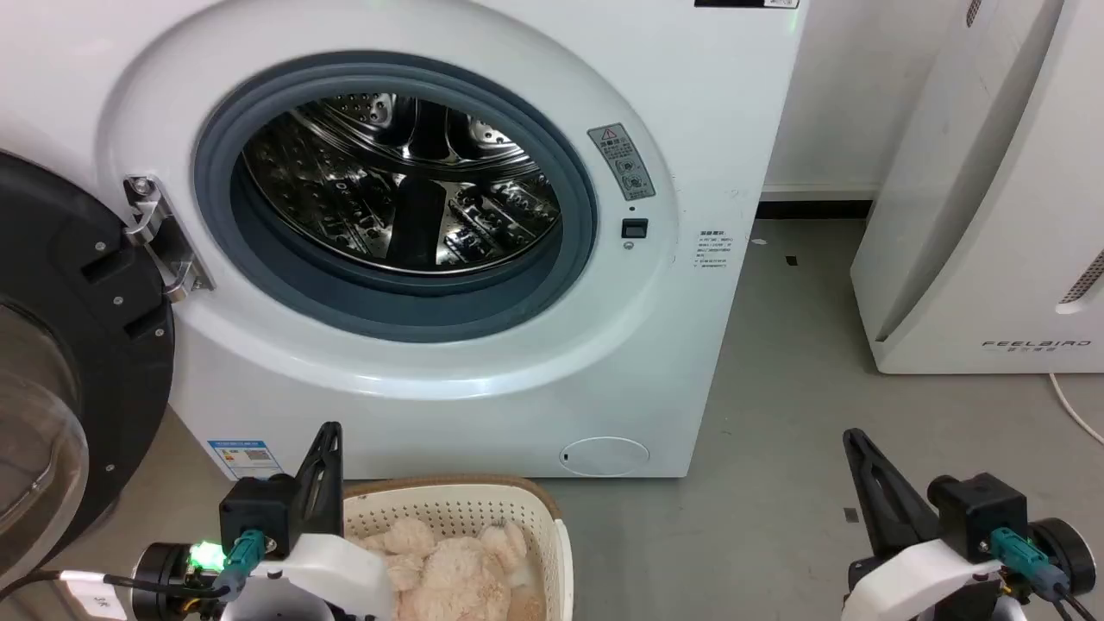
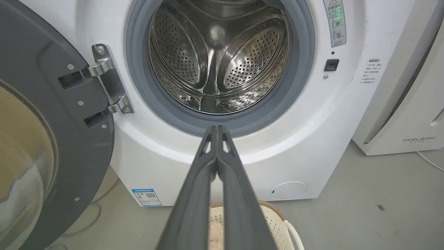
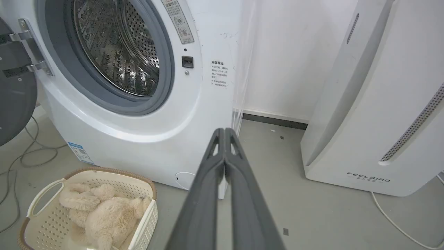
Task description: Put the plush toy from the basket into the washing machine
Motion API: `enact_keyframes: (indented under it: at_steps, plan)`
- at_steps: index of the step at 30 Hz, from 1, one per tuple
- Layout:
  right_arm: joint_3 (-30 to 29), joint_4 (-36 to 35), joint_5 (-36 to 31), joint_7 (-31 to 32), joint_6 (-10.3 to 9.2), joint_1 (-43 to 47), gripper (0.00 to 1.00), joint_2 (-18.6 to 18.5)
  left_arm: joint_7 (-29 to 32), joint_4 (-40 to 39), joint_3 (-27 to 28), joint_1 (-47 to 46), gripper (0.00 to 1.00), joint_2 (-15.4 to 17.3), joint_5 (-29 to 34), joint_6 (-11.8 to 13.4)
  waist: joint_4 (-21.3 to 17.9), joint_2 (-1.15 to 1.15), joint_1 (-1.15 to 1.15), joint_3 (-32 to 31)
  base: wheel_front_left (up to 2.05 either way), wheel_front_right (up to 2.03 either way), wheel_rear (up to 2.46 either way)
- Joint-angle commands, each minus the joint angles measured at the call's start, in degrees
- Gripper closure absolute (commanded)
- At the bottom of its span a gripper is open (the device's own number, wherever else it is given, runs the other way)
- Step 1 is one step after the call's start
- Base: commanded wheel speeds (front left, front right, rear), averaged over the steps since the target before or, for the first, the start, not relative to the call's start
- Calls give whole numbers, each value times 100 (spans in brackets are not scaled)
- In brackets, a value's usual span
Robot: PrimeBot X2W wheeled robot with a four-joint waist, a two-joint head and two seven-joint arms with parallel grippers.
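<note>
Because the basket (image 3: 144,212) with the plush toy (image 3: 104,215) is set before the open washing machine (image 3: 138,139), transfer is shortened; left gripper (image 2: 217,130) and right gripper (image 3: 224,131) are pressed together, empty.

bright even light, drum (image 1: 401,185) glare, wrist views edge-warped.

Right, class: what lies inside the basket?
The plush toy lies inside the basket; the bottom beneath it is covered, so anything under it cannot be seen.
</note>
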Motion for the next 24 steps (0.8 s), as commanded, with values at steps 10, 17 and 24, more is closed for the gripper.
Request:
enact_keyframes:
  at_steps: [10,17,24]
  plan:
    - [-3,-26,-44,3,-4,-80,100,-3,2,-26,-3,0,100,0,15,14,0,0,0,0,0,0,0]
    - [-3,-26,-44,3,-4,-80,100,-3,2,-26,-3,0,100,0,15,14,0,0,0,0,0,0,0]
    - [0,1,2,-1,1,1,0,0,0,1,0,0,0,0,-1,-1,0,0,0,0,0,0,0]
